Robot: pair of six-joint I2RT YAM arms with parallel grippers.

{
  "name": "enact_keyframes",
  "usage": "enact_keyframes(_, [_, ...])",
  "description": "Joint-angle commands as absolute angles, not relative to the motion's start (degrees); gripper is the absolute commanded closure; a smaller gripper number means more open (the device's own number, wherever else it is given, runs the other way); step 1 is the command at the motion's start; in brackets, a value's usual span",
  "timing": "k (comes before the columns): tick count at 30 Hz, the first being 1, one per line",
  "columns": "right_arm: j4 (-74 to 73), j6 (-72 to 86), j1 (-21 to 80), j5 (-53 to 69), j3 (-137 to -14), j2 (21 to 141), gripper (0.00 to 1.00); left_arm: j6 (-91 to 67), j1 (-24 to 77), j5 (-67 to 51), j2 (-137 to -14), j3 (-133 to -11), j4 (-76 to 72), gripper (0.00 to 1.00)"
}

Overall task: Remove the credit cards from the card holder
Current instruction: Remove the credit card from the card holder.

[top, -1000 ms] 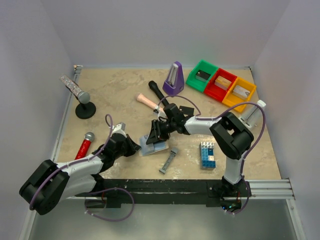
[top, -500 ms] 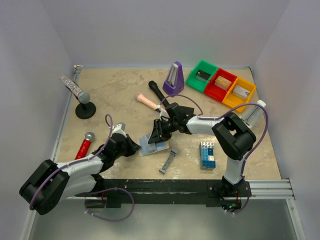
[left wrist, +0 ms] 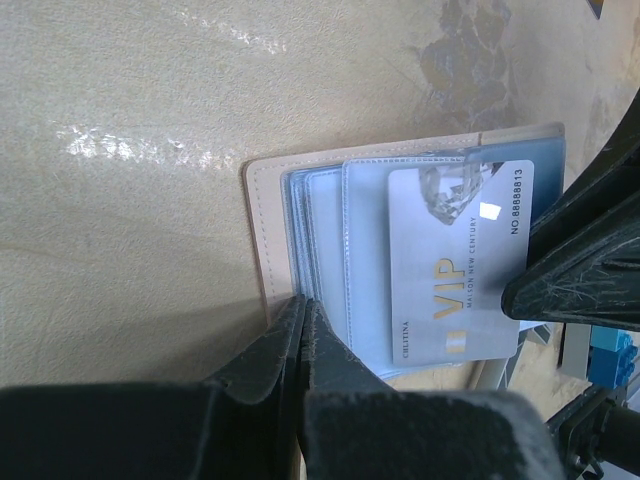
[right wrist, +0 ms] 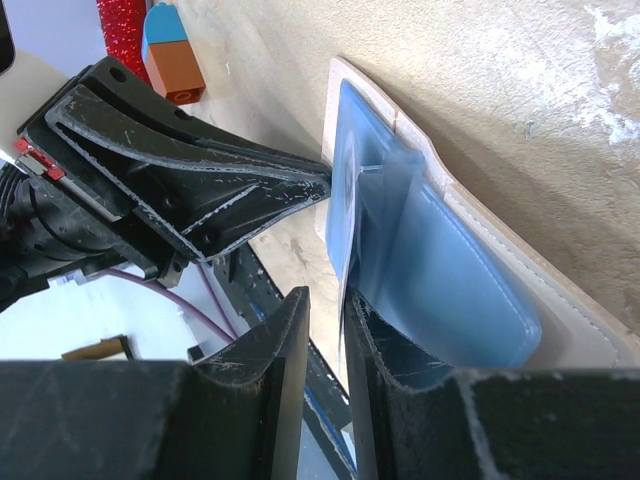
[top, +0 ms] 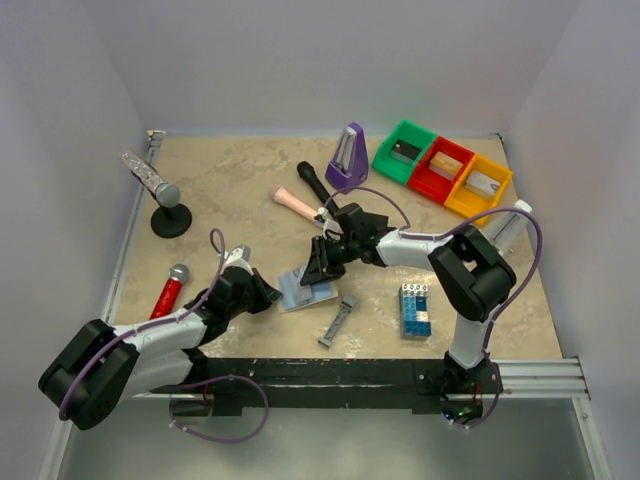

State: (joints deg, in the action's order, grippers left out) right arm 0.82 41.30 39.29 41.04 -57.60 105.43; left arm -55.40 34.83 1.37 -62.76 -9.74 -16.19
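Note:
The light-blue card holder point(top: 303, 291) lies open on the table between my two grippers, pale edging outward point(left wrist: 262, 230). A greyish credit card marked VIP point(left wrist: 460, 265) sticks halfway out of a pocket. My left gripper point(left wrist: 303, 303) is shut, with its tips on the holder's near edge point(top: 268, 294). My right gripper point(right wrist: 328, 305) straddles the card's thin edge point(right wrist: 344, 240). The card rests against one finger and a narrow gap shows on the other side. That gripper sits at the holder's far side point(top: 322, 270). The blue holder pocket point(right wrist: 470, 290) bulges beside it.
A grey bar point(top: 338, 320) and a blue-and-white brick stack point(top: 415, 308) lie right of the holder. A pink handle point(top: 295, 203), black microphone point(top: 312, 182), purple metronome point(top: 347, 157) and green, red and yellow bins point(top: 441, 168) stand behind. A red microphone point(top: 168, 290) lies at the left.
The right gripper's jaws have narrowed around the card's edge and its wrist has shifted slightly right. The holder has not visibly changed. The left arm has not moved.

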Motion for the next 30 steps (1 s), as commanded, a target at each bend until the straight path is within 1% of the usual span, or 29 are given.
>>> enact_keyframes(1, [1.5,40.5,39.1,41.3,-57.8,103.0,0.76,-54.8,34.5,4.0,-63.3,-8.2,-11.9,1.0])
enact_keyframes(6, [1.1,40.3,39.2,41.7,-58.4,103.2,0.78,-54.8,34.6,4.0,-63.4,-8.4,-11.7,1.0])
enact_keyframes(10, [0.4,40.1,39.1,41.7,-58.5,103.3,0.82,-54.7,34.6,4.0,-63.3,-8.5,-11.6,1.0])
enact_keyframes(19, [-2.5,39.0,38.6,40.6,-58.5,102.2,1.0,-54.5,34.5,4.5,-62.8,-8.8,-10.5,1.0])
enact_keyframes(30, [-4.0,38.3,36.7,40.2,-57.5,100.1,1.0,-55.0,34.2,4.9,-61.9,-8.2,-9.8,1.0])
